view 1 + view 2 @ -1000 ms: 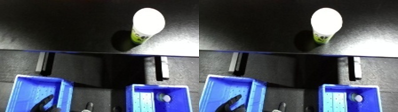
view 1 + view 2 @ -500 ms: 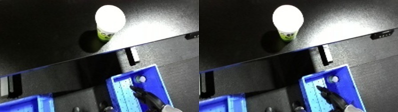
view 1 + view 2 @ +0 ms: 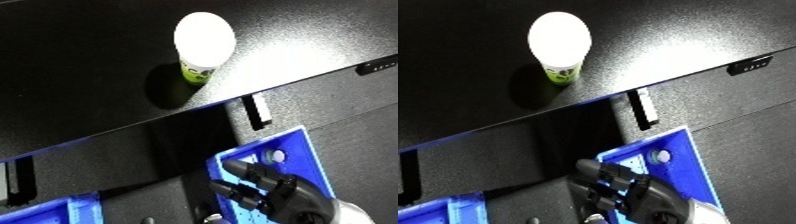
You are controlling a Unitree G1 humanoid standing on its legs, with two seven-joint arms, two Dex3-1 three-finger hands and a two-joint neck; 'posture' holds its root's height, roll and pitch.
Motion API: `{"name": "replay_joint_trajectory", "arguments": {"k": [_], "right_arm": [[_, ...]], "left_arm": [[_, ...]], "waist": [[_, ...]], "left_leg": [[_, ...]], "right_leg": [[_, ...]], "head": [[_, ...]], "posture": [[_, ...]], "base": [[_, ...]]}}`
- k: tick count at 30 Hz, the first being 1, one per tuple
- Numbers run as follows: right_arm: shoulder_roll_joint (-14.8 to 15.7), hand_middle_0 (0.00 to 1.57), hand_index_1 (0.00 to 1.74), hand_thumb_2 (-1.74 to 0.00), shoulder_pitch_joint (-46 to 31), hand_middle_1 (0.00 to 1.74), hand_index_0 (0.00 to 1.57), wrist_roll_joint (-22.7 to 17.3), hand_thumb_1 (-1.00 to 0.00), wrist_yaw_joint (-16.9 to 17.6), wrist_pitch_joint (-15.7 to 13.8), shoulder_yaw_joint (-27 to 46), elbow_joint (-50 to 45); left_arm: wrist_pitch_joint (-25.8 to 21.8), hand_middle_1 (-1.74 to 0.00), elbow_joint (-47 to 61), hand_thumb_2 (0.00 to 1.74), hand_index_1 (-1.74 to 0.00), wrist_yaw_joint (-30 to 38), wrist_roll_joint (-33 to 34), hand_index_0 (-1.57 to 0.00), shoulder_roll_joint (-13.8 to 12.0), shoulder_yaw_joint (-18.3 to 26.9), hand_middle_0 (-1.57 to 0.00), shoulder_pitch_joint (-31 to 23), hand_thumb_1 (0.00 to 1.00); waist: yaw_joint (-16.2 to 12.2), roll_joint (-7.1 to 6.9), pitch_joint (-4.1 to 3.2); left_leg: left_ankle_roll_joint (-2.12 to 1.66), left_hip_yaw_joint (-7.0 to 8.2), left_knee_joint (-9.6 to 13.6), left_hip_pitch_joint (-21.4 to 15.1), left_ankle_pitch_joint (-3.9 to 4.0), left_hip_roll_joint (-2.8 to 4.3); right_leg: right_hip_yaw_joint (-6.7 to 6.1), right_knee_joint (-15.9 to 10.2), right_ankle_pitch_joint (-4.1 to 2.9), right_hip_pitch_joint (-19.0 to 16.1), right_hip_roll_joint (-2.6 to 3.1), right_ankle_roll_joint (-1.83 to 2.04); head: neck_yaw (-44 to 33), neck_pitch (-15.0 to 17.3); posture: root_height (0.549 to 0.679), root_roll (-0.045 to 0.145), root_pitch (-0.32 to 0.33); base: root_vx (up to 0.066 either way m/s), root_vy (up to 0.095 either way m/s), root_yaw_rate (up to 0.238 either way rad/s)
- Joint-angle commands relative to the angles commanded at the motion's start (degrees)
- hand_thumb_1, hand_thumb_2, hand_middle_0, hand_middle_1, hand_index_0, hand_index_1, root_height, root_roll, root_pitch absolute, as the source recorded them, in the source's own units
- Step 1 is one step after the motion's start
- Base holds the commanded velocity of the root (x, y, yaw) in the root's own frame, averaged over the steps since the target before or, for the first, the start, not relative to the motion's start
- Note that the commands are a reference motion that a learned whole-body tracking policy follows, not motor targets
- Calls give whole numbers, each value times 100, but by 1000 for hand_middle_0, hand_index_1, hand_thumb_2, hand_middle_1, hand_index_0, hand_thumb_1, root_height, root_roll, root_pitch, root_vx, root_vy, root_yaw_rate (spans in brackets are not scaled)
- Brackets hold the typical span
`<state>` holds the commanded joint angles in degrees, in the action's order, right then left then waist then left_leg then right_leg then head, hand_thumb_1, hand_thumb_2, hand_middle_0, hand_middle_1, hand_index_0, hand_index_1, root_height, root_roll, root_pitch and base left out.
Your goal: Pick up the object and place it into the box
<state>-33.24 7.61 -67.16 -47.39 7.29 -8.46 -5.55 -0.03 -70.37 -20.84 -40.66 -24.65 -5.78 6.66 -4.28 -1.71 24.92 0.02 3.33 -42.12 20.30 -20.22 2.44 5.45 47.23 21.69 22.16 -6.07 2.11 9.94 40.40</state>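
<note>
A white-lidded cup with a green label (image 3: 204, 47) stands upright on the black table (image 3: 80, 70), far from both hands. My right hand (image 3: 271, 190) hovers over the right blue bin (image 3: 306, 155) at the lower edge, its black fingers relaxed and holding nothing. A small white round thing (image 3: 278, 156) lies inside that bin. The left hand shows in neither view.
A second blue bin (image 3: 53, 212) peeks in at the lower left corner. The table's front edge (image 3: 178, 117) runs diagonally, with bracket slots (image 3: 256, 111) below it. A small dark tab (image 3: 753, 65) sits at the edge on the right.
The whole picture has tilted and shifted, so the camera moved. My right hand has risen further over the right bin. The cup stands as before.
</note>
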Motion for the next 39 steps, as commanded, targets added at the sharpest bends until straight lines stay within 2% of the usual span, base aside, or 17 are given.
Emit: {"name": "replay_joint_trajectory", "arguments": {"k": [2, 4, 8, 11, 16, 19, 24, 28, 32, 35, 39], "right_arm": [[87, 0, 0, 0, 130, 0, 0, -57, 0, 78, -169, 125, -173], [145, 0, 0, 0, 313, 0, 0, -171, 0, 302, -343, 271, -370], [193, 0, 0, 0, 676, 0, 0, -83, 0, 1043, -755, 532, -732], [173, 0, 0, 0, 880, 0, 0, 238, 0, 1606, -1074, 722, -822], [182, 0, 0, 0, 1233, 0, 0, 892, 0, 2772, -1859, 1048, -664], [119, 0, 0, 0, 1495, 0, 0, 1431, 0, 3442, -1985, 1116, -485], [-161, 0, 0, 0, 1855, 0, 0, 2224, 0, 4284, -1740, 1012, -158], [-456, 0, 0, 0, 2198, 0, 0, 2792, 0, 4954, -1298, 826, 298], [-752, 0, 0, 0, 2593, 0, 0, 3327, 0, 5690, -808, 465, 949], [-922, 0, 0, 0, 2922, 0, 0, 3443, 0, 5847, -538, 165, 1473], [-1030, 0, 0, 0, 3327, 0, 0, 3410, 0, 5806, -337, -202, 2036]], "left_arm": [[223, 0, -55, 0, 0, -65, -518, 0, 47, 225, 0, -19, 0], [325, 0, -132, 0, 0, -72, -832, 0, 51, 352, 0, -14, 0], [290, 0, -217, 0, 0, -36, -717, 0, 57, 390, 0, -2, 0], [275, 0, -266, 0, 0, 1, -551, 0, 92, 376, 0, -40, 0], [245, 0, -255, 0, 0, 38, -311, 0, 175, 333, 0, -124, 0], [233, 0, -178, 0, 0, 99, -162, 0, 228, 280, 0, -152, 0], [297, 0, 48, 0, 0, 222, -45, 0, 276, 196, 0, -188, 0], [340, 0, 213, 0, 0, 262, 34, 0, 293, 121, 0, -193, 0], [364, 0, 333, 0, 0, 313, 76, 0, 304, -46, 0, -155, 0], [373, 0, 375, 0, 0, 333, 64, 0, 293, -171, 0, -126, 0], [412, 0, 356, 0, 0, 341, 70, 0, 271, -262, 0, -56, 0]], "waist": [[-7, 12, -16], [-16, 14, -44], [-20, 27, -84], [-25, 63, -94], [-22, 130, -89], [12, 164, -60], [98, 200, -17], [181, 235, -10], [276, 269, 11], [356, 291, 34], [448, 313, 56]], "left_leg": [[0, 4, -31, 1, -28, 3], [-10, 13, -72, 14, -50, 8], [-24, 25, -90, 15, -64, -3], [-30, 38, -27, -22, -35, -19], [-41, 54, 68, -57, 25, -56], [-33, 40, 38, -28, 21, -87], [31, -26, -140, 36, -50, -144], [58, -75, -236, 56, -91, -195], [77, -122, -226, 46, -74, -248], [86, -164, -201, 45, -51, -282], [96, -212, -214, 65, -42, -321]], "right_leg": [[1, 35, 31, 1, -9, -8], [6, 66, 52, 5, -19, -19], [10, 79, 66, -1, -19, -40], [4, 50, 55, -25, -21, -54], [-26, -5, 26, -22, 5, -74], [-29, -13, 13, -3, 25, -102], [-44, 142, 75, 35, 30, -179], [-51, 243, 124, 35, 6, -224], [-44, 254, 127, 28, -9, -248], [-32, 248, 125, 24, -19, -264], [-17, 281, 138, 41, -29, -292]], "head": [[9, -10], [17, 21], [110, 5], [105, -130], [169, -465], [297, -693], [527, -745], [637, -727], [839, -783], [966, -815], [1137, -816]], "posture": [[629, 34, -39], [628, 36, -40], [628, 39, -41], [629, 41, -44], [630, 46, -42], [631, 49, -42], [627, 51, -51], [625, 54, -59], [625, 54, -63], [625, 54, -64], [624, 55, -66]], "base": [[23, 17, 7], [31, 13, 12], [36, 5, 16], [53, 16, -5], [45, 17, 25], [12, 17, 13], [24, 12, 29], [35, 16, 72], [12, 2, 69], [-2, -5, 72], [-5, -2, 75]]}}
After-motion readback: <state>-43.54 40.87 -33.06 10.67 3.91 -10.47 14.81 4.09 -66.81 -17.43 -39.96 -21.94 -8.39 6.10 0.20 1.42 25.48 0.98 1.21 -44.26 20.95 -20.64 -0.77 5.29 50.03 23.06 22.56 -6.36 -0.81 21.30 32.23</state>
